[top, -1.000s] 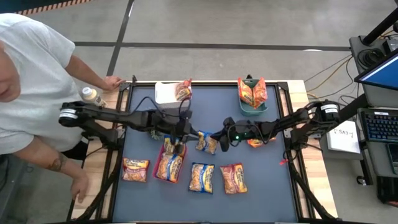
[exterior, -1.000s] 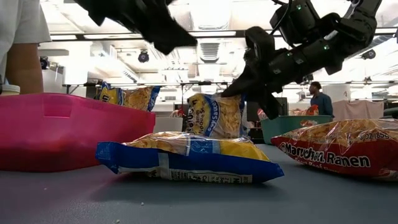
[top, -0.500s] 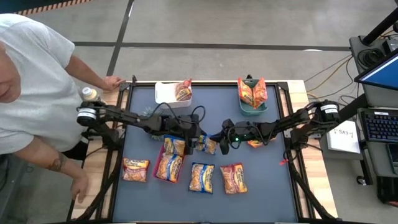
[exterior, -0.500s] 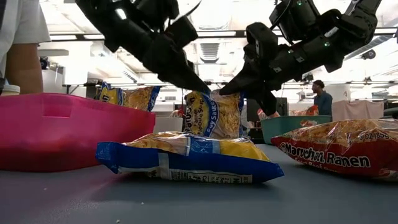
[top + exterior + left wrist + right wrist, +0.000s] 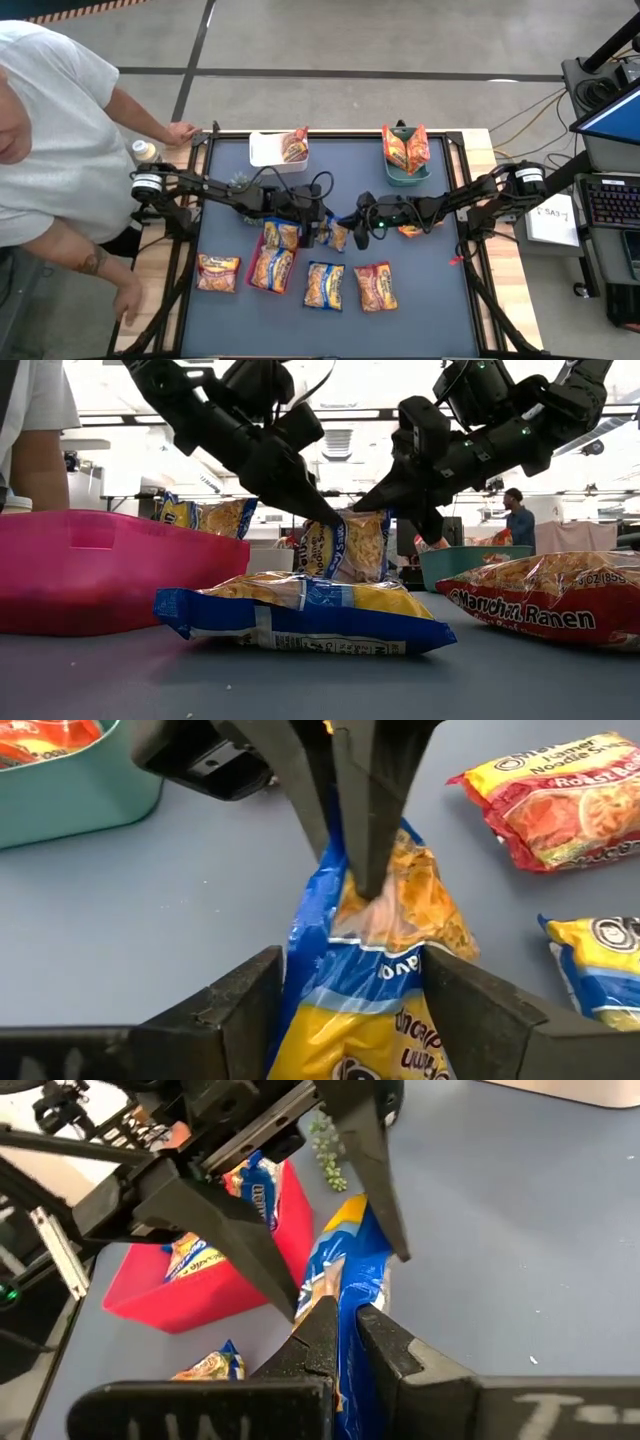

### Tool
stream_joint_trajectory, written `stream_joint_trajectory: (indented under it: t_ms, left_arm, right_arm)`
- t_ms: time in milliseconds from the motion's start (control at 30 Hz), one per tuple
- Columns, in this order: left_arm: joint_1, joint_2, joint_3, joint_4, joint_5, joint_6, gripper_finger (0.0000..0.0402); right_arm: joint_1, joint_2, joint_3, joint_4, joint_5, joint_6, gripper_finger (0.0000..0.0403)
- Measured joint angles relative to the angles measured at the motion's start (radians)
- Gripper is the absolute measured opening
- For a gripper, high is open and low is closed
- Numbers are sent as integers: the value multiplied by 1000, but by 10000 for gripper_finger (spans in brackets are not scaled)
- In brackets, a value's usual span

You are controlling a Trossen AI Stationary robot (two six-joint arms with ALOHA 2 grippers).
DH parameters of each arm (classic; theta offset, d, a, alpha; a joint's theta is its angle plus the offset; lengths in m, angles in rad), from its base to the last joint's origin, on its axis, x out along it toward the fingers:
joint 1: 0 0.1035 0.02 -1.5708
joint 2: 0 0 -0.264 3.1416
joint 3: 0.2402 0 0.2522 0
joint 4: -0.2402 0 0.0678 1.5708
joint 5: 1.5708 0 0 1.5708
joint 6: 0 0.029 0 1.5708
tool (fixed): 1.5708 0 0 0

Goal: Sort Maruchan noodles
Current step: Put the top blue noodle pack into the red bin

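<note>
The right end effector (image 5: pixel 385 495) pinches the top edge of a blue packet (image 5: pixel 345 547), holding it upright at mid-worktop (image 5: pixel 440 290). The left end effector (image 5: pixel 310 510) stands spread around the same packet. This looks like a handover; next, the left should close before the right lets go, then carry the packet to the red tray (image 5: pixel 110 570) just beside.

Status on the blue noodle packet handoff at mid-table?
Right pincer shut on blue-trim packet, holding it upright off the table. Left pincer open, fingers straddling the same packet. Packet between them, not yet gripped by the left; red tray beside it.
</note>
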Motion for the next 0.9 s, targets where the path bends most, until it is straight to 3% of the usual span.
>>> stream_joint_trajectory:
  t_ms: [333,500,667,900]
  left_arm:
    - [1,0,0,16,-10,24,256]
    - [1,37,0,42,52,21,263]
    - [-1,51,1,39,66,-8,231]
    - [-4,44,5,38,67,-6,141]
  right_arm:
    - [11,0,1,1,-8,-54,9]
    - [21,0,2,1,-8,-105,9]
    - [25,0,2,1,-2,-105,9]
    - [25,0,2,10,-1,-91,43]
